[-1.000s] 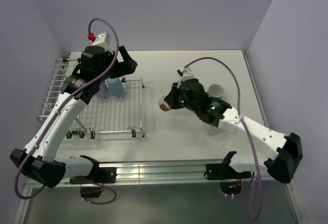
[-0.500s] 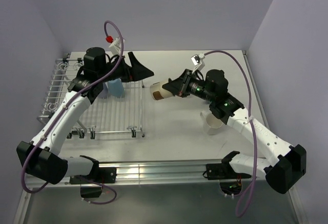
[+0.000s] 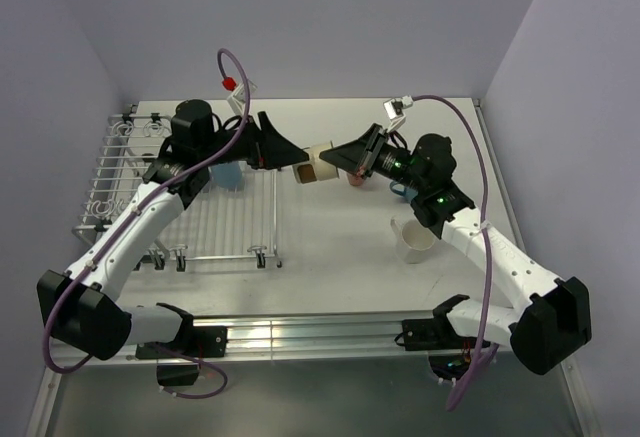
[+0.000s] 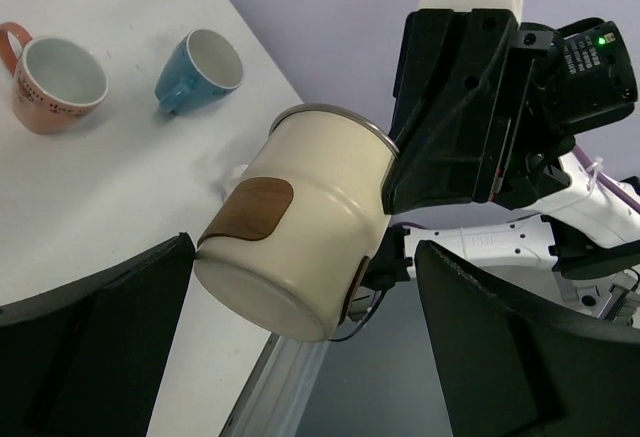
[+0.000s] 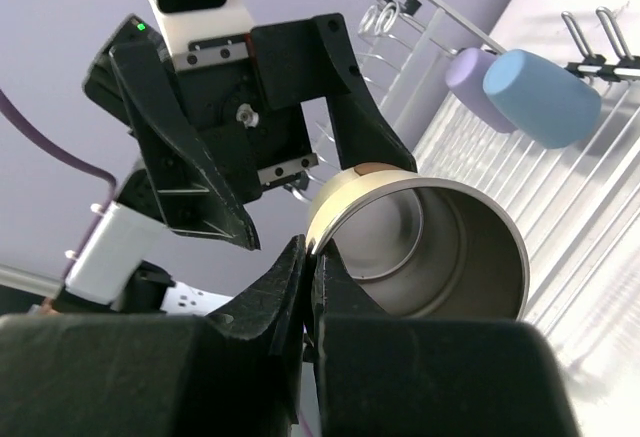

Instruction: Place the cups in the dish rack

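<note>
My right gripper (image 3: 340, 160) is shut on the rim of a steel cup (image 3: 318, 163) with a cream outside and a brown patch. It holds the cup on its side in the air, right of the dish rack (image 3: 220, 229). In the right wrist view the fingers (image 5: 300, 287) pinch the rim, one inside and one outside the cup (image 5: 440, 247). My left gripper (image 3: 293, 150) is open, with its fingers on either side of the cup's base (image 4: 290, 257) and not touching it. A lavender cup (image 5: 472, 79) and a blue cup (image 5: 540, 97) lie in the rack (image 5: 600, 197).
A cream-white mug (image 3: 415, 241) stands on the table under my right forearm. A salmon-pink cup (image 4: 55, 82) and a blue cup with a white inside (image 4: 200, 72) stand on the table further back, partly hidden in the top view.
My right gripper lifted the steel cup almost straight up. My left gripper swung right off the rack to meet it, and its open fingers now flank the cup's base.
</note>
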### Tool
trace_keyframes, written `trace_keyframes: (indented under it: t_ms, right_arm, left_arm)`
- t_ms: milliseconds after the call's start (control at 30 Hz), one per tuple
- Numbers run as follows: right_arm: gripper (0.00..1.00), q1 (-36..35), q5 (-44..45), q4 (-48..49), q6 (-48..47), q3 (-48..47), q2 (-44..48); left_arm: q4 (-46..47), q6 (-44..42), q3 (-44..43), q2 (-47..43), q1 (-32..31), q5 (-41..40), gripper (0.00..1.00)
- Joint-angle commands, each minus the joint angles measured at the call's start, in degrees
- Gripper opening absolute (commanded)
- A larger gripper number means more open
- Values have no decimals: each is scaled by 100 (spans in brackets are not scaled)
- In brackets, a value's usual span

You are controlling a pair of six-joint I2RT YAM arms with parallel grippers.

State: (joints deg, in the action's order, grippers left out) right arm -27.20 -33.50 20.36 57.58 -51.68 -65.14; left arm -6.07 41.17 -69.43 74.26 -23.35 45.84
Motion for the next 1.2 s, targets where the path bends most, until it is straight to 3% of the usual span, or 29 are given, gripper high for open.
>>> trace_keyframes:
  t_ms: [0, 667, 867, 1067, 1167]
  right_arm:
    - [0, 162, -219, 811, 411, 35, 2]
    - [0, 417, -588, 2077, 1299, 343, -236]
    - [0, 417, -623, 2139, 1352, 352, -244]
    - [0, 409, -667, 2262, 1440, 369, -306]
    - [0, 417, -676, 2262, 1423, 360, -323]
  left_arm:
    - [518, 102, 78, -175, -64, 320, 99]
    - [878, 295, 193, -8, -275, 179, 95]
    - [932, 357, 123, 45, -310, 118, 89]
    - [984, 392, 114, 71, -363, 109, 72]
    - [958, 392, 79, 45, -372, 83, 49]
